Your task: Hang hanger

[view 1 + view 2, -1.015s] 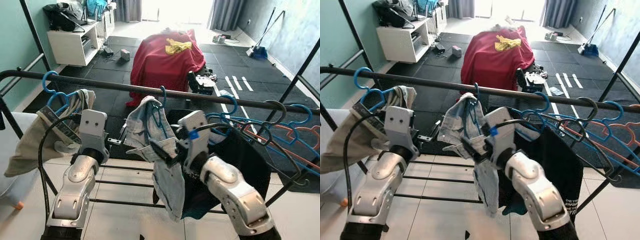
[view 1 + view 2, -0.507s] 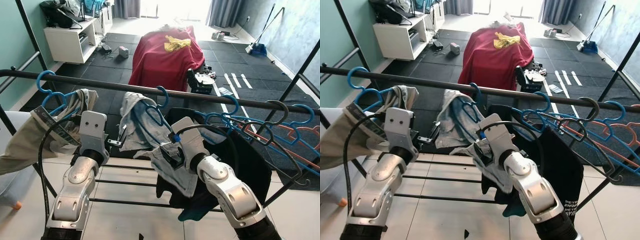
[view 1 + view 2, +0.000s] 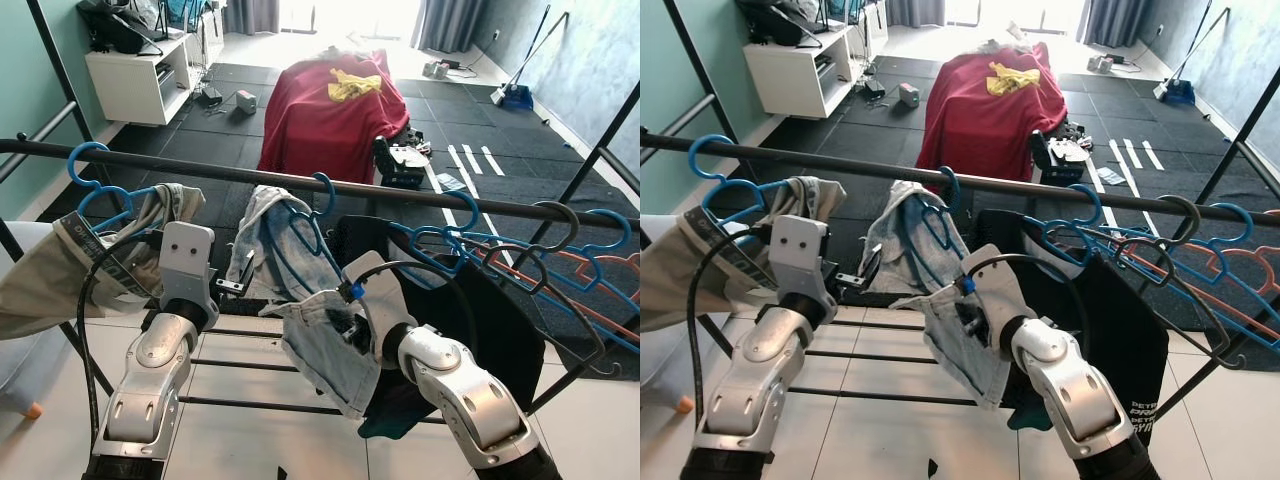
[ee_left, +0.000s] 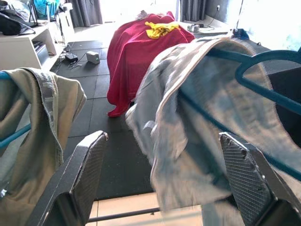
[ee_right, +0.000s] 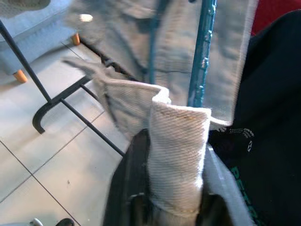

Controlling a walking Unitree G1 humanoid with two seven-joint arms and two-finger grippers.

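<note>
Two arms reach under the black metal clothes rail (image 3: 200, 171). On the left, the left gripper (image 4: 164, 183) stays spread wide and empty beside the beige garment (image 3: 60, 280). The blue plastic hanger (image 3: 300, 225), carrying pale denim shorts (image 3: 320, 335), hooks the rail; the right gripper (image 5: 171, 197), now lower than before, pinches the shorts' hem.

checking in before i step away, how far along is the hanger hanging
Done, by the look of it: the blue hanger with the pale denim garment has its hook over the black rail. In hand: the right pincer is shut on a fold of that garment. The left pincer is open, short of the cloth. Left: release the fabric and pull the right arm clear.
</note>
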